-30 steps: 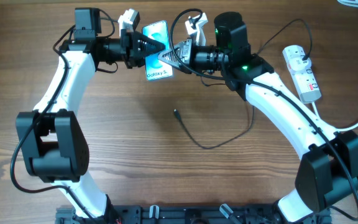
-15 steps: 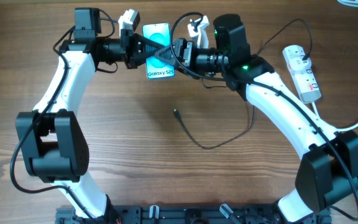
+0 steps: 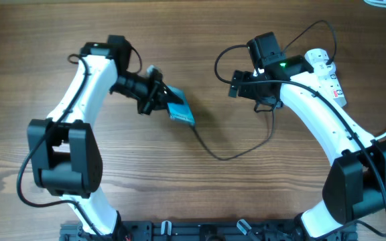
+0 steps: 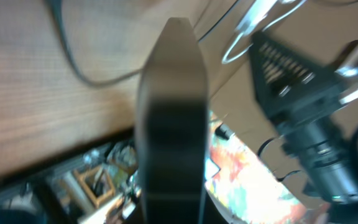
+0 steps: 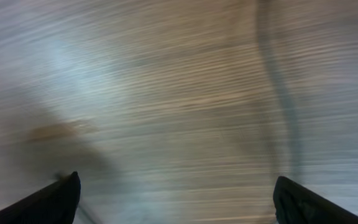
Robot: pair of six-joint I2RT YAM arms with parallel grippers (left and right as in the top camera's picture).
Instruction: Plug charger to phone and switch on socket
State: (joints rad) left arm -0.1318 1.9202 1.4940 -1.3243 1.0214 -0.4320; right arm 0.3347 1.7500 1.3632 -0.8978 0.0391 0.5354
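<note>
The left gripper point(image 3: 161, 102) is clamped on the small flat cyan-screened smartphone point(image 3: 181, 112), holding it tilted in the air above the thin black charger cable point(image 3: 223, 156). The plug is not seated yet. The right gripper point(image 3: 234, 84) hangs wide open and empty between the phone and the white power strip point(image 3: 328, 79), and switching the strip on appears left to do.

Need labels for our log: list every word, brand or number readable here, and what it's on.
No text is legible in any view.
phone: screen tilted, print too small to read.
socket: red marks only, too small to read.
Both wrist views: blurred, nothing readable.
</note>
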